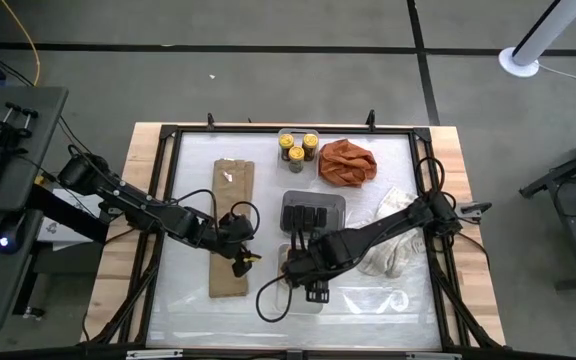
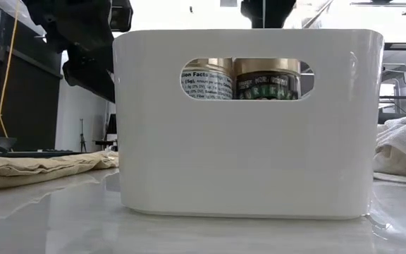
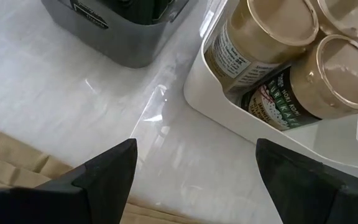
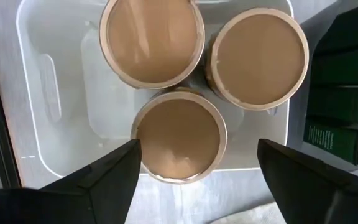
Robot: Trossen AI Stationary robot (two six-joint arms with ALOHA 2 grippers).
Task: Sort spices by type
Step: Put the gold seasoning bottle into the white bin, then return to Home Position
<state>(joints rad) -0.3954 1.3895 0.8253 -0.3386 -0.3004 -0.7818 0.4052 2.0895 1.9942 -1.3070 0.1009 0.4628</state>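
- Three round tan-topped spice tubs [image 4: 180, 138], grouped in white plastic bin [image 4: 33, 74]: probably light, rigid, slick-sided (grip across the lid rim).
- Right gripper [image 4: 194, 165]: fingers spread above them, empty.
- Left gripper [image 3: 194, 165]: spread, empty, beside bin.

Three yellow-lidded jars [image 1: 297, 146], four dark tins [image 1: 312, 214], three tan-topped tubs [image 4: 179, 134].
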